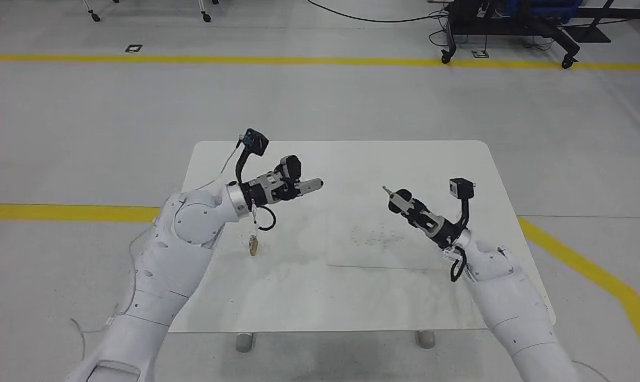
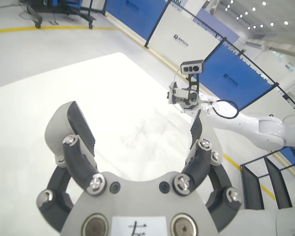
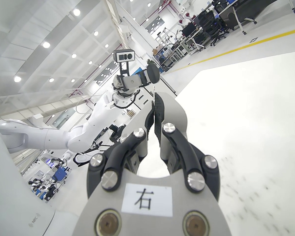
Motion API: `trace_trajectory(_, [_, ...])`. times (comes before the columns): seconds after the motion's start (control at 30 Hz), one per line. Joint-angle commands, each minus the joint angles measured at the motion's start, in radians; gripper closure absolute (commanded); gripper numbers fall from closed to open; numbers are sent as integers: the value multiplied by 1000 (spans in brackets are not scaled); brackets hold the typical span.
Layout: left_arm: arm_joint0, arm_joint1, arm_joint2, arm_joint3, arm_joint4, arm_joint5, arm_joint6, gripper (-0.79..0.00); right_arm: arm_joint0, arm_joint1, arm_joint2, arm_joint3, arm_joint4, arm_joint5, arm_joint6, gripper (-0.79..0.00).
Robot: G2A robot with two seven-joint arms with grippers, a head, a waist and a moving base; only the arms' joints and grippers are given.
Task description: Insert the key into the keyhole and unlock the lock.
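**Brass lock (image 1: 253,245) on the counter (image 1: 400,162), key held clear above it**

By my reading, the small brass-coloured piece lying near the left arm's wrist is the lock. The right gripper (image 3: 156,99) hangs above the counter with its fingers pressed together on a thin metal sliver, likely the key (image 3: 153,90). It seems pinched at the head, so the blade stays free for the keyhole. The left gripper (image 2: 135,114) faces it with fingers wide apart and empty, probably so it can steady the lock.

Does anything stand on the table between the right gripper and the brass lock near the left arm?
Nothing visible does. Only bare table lies between the right gripper, shut on a thin key, and the brass lock.
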Motion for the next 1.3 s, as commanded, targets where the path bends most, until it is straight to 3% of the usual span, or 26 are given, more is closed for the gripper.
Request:
trace_trajectory(0.0, [-5,0,2,23,-4,-2,-13,-785,1,0,-2,1,0,0,1,0])
trace_trajectory(0.1, [-1,1,-4,10,24,12,5,-785,1,0,-2,1,0,0,1,0])
trace_trajectory(0.23, [38,27,-110,-18,169,65,71,-785,1,0,-2,1,0,0,1,0])
trace_trajectory(0.3, [86,48,-160,-100,316,87,45,-785,1,0,-2,1,0,0,1,0])
trace_trajectory(0.47, [267,94,-287,-355,560,175,-171,-785,1,0,-2,1,0,0,1,0])
trace_trajectory(0.57, [353,107,-304,-485,682,260,-329,-785,1,0,-2,1,0,0,1,0])
trace_trajectory(0.67, [391,111,-281,-557,775,331,-427,-785,1,0,-2,1,0,0,1,0])
trace_trajectory(0.77, [384,109,-220,-549,816,361,-502,-785,1,0,-2,1,0,0,1,0])
trace_trajectory(1.07, [207,81,-39,-333,788,406,-618,-763,1,0,-2,1,0,0,1,0])
trace_trajectory(1.1, [196,80,-31,-316,782,409,-620,-717,1,0,-2,1,0,0,1,0])
trace_trajectory(1.23, [166,76,-9,-282,769,411,-638,-372,1,0,-2,1,0,0,1,0])
trace_trajectory(1.27, [163,76,-6,-280,768,414,-643,-357,1,0,-2,1,0,0,1,0])
